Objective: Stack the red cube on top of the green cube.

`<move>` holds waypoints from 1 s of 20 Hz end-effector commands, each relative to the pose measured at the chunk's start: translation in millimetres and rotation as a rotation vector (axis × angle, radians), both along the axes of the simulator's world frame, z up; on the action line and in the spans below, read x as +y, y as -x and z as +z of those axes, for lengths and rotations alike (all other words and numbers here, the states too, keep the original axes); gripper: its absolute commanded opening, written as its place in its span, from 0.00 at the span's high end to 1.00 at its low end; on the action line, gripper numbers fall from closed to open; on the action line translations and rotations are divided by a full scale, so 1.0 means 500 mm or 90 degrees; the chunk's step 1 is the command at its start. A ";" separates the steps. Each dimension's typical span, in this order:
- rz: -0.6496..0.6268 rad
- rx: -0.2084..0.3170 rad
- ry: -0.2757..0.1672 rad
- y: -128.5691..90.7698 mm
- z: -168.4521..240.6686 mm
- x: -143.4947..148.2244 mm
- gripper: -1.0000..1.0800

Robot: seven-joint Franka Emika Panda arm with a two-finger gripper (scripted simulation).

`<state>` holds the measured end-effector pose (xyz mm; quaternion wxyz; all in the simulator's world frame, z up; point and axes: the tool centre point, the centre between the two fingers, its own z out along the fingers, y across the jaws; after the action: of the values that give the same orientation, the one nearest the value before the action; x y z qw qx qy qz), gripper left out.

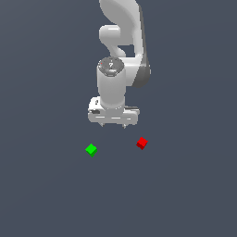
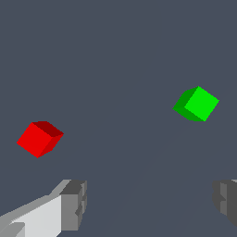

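From where I stood, the nearest things were the two small cubes lying on the flat grey table (image 1: 46,194). The green cube (image 1: 91,149) sat toward the exterior view's left, and the red cube (image 1: 142,143) lay well apart from it toward the exterior view's right, at about three o'clock from the green one and a touch farther back. Both rested on the table, each turned so that a corner faced me, and neither touched anything else.

Behind them, and above, hung the hand (image 1: 113,126) of the white arm (image 1: 121,41). It hovered over the stretch of table between the cubes, at about one o'clock from the green cube and about ten o'clock from the red one, clear of both. Its two short fingertips pointed straight down.

The wrist view showed the same: the red cube (image 2: 39,138) and the green cube (image 2: 196,104) lay apart, with the fingers (image 2: 74,203) spread wide at the edges of the picture and only bare table between them. The hand (image 2: 150,201) was fully parted and held nothing.

Farthest back, the arm rose in a curve to twelve o'clock and out of sight.
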<state>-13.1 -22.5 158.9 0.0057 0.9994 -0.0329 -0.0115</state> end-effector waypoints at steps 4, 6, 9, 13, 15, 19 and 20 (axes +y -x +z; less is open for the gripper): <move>-0.003 0.000 0.000 0.001 -0.001 0.002 0.04; -0.008 0.000 0.000 0.001 -0.003 0.006 0.04; -0.020 -0.001 0.000 0.003 -0.009 0.015 0.04; -0.046 -0.002 0.000 0.007 -0.020 0.033 0.04; -0.062 -0.002 0.000 0.009 -0.027 0.045 0.04; -0.102 -0.004 0.000 0.012 -0.045 0.076 0.04; -0.114 -0.005 0.000 0.013 -0.050 0.084 0.04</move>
<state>-18.9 13.2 137.7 0.0044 0.9940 -0.1091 -0.0088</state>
